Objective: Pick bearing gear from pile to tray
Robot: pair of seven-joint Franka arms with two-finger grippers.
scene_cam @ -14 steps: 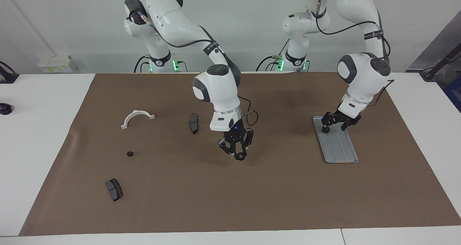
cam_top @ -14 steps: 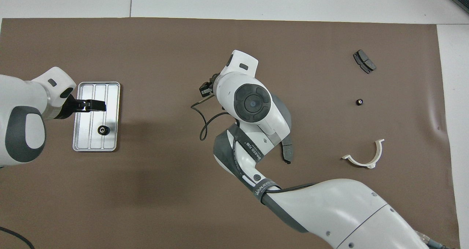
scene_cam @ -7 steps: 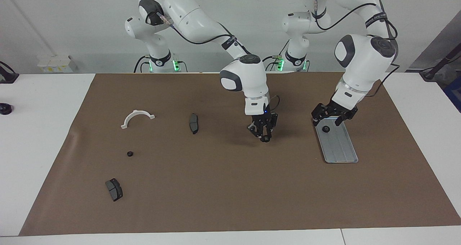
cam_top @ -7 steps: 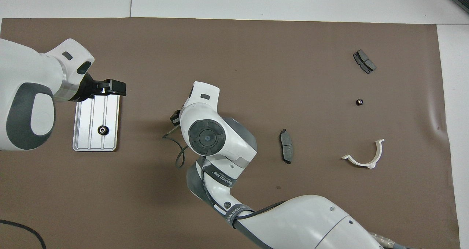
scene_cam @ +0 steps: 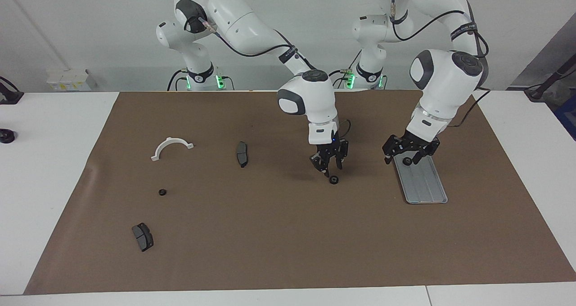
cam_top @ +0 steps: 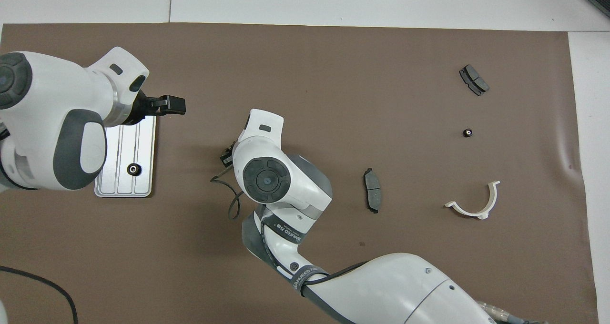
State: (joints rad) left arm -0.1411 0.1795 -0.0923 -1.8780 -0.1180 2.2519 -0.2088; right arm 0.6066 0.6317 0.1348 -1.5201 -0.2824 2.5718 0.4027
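A brown mat [scene_cam: 270,234] is covering the white table [scene_cam: 45,162]. Toward the left arm's end, the tray [scene_cam: 425,186] is lying flat on the mat with one gear [cam_top: 134,169] in it. Near the middle, a second gear [scene_cam: 333,180] is resting on the mat. Toward the right arm's end, parts are sitting well apart: a pad [scene_cam: 241,154], a white bracket [scene_cam: 171,146], a third gear [scene_cam: 162,192] farther from the robots, and another pad [scene_cam: 142,236] farthest of all.
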